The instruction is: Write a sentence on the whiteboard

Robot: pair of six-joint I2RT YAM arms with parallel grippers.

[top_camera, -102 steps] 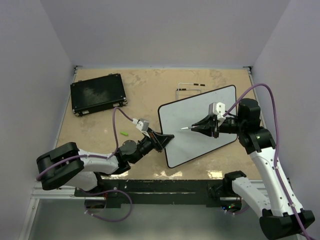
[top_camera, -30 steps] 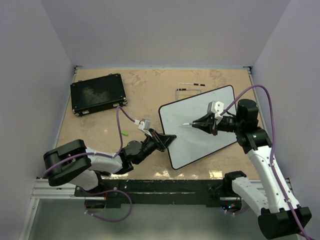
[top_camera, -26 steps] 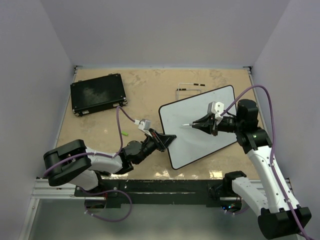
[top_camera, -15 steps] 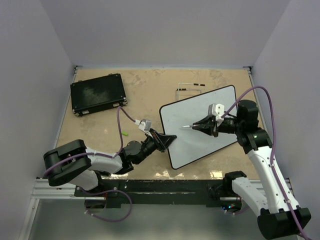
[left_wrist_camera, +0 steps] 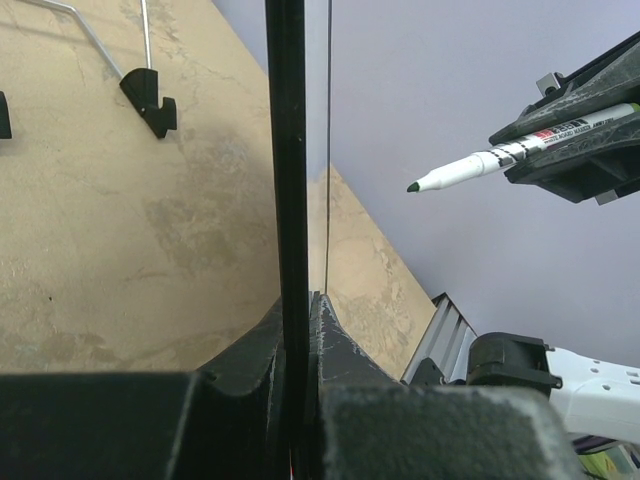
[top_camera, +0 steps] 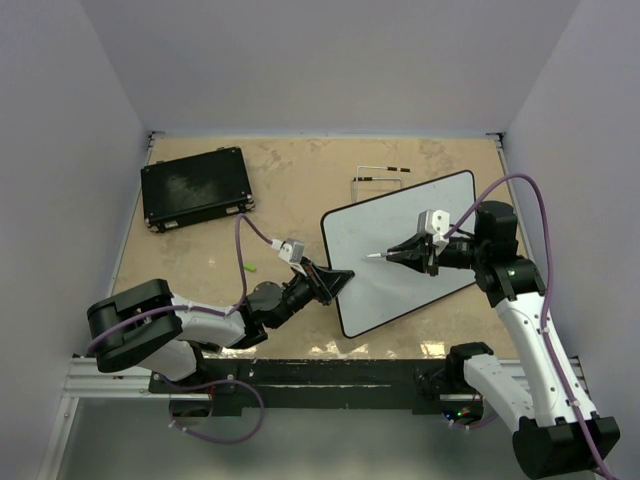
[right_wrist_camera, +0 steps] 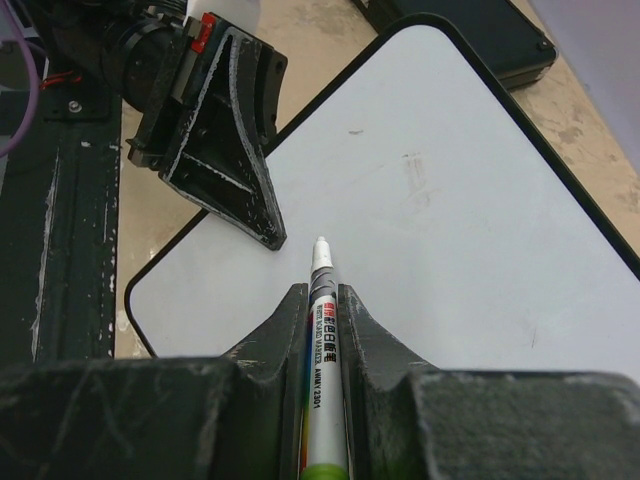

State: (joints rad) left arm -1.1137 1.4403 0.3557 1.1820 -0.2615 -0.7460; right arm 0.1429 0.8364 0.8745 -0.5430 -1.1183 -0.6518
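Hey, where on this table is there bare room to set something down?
Bare tabletop between the black case and the whiteboard. Crowded at the whiteboard: left gripper clamps its edge, right gripper holds a marker over it.

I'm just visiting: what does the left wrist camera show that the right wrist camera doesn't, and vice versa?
Only left wrist: a wire stand on the table, and the whiteboard edge-on. Only right wrist: the board's white face, no readable words, and a black case. Both: the left gripper clamped on the board's edge, and the marker in the right gripper.
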